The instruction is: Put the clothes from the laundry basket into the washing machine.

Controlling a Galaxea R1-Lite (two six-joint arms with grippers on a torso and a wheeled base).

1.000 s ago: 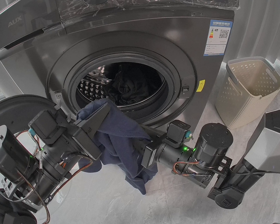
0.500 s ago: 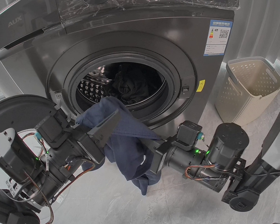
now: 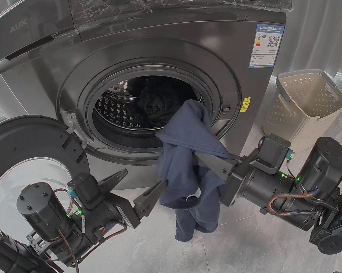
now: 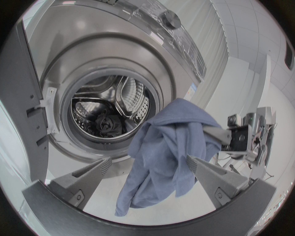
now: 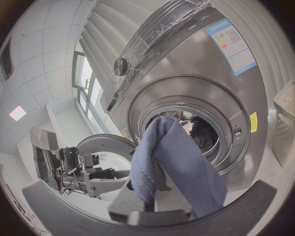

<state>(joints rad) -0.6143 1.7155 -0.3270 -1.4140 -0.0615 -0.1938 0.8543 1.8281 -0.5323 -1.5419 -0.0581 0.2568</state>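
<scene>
At the far left of the head view, the round door (image 3: 24,148) of the washing machine (image 3: 147,47) stands swung wide open. Beside it, low in front of the machine, the left gripper (image 3: 143,178) hangs with its jaws spread and nothing between them. One tip is close to the hanging edge of the blue garment (image 3: 188,141); whether it touches I cannot tell.

In the middle, the drum (image 3: 113,105) is open, with dark clothes (image 3: 156,99) lying inside. The blue garment is in front of the opening's lower right rim, clamped in the right gripper (image 3: 207,161). Its top fold is level with the opening and its tail trails down toward the floor (image 3: 124,255). Farther right, the laundry basket (image 3: 300,115) stands beside the machine.

The step in hand looks like the feed into the drum. To do it well, the right arm should lift the clamped fold over the rim and go deep before letting go. Otherwise the long tail is likely to catch on the lip or spill back out. The free left gripper could gather that tail.
</scene>
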